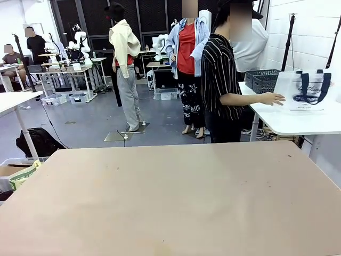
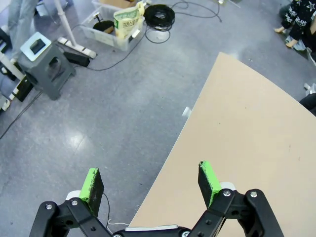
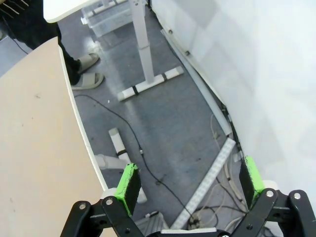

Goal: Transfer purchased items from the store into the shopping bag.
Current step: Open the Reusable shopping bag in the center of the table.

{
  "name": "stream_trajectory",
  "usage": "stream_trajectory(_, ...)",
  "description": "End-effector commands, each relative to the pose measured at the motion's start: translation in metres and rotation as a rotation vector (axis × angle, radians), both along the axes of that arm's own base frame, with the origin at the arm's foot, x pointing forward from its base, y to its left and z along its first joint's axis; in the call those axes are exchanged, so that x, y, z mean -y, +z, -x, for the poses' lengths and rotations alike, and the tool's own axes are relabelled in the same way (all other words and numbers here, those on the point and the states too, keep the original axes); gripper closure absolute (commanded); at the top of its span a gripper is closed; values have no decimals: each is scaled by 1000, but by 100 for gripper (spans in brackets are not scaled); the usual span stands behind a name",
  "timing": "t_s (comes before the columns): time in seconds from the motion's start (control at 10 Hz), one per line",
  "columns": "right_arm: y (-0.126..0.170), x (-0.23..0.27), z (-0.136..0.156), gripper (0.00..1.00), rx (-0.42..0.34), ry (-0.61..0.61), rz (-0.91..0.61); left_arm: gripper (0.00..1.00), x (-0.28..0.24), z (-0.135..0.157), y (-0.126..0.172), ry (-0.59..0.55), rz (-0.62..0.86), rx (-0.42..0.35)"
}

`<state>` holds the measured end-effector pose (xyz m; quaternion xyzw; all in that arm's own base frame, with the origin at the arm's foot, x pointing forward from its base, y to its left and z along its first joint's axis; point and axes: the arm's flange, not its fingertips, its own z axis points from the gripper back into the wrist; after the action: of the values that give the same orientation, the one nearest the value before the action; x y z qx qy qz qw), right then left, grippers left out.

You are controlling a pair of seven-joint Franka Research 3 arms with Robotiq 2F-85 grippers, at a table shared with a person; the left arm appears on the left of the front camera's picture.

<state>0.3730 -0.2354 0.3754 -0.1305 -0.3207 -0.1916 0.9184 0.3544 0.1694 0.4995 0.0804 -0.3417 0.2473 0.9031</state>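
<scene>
The shopping bag (image 1: pixel 308 90), whitish plastic with navy strap handles and lettering, stands on the white side table (image 1: pixel 298 121) at the far right. A person in a striped top rests a hand (image 1: pixel 273 98) on that table beside the bag. The purchased items are out of view. My left gripper (image 2: pixel 152 183) hangs open over the left edge of the tan table (image 2: pixel 247 148), nothing between its green pads. My right gripper (image 3: pixel 190 182) is open above the floor off the table's right edge, also holding nothing.
The tan table (image 1: pixel 176 202) spreads bare in front of me. A dark grey mesh basket (image 1: pixel 261 80) stands on the side table behind the bag. Under the left arm are a clear bin with a green packet (image 2: pixel 123 22) and a grey step stool (image 2: pixel 47 61). Cables (image 3: pixel 212 168) and a table leg (image 3: pixel 143 54) lie below the right arm.
</scene>
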Motion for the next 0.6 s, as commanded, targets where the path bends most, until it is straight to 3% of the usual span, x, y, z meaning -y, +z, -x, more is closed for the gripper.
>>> stream_trajectory(0.0, -1, -2, 0, 0, -11, 3, -3, 0, -1, 0, -1, 1, -13, 10)
stream_trajectory(0.5, -1, -2, 0, 0, -11, 3, -3, 0, -1, 0, -1, 1, -13, 10)
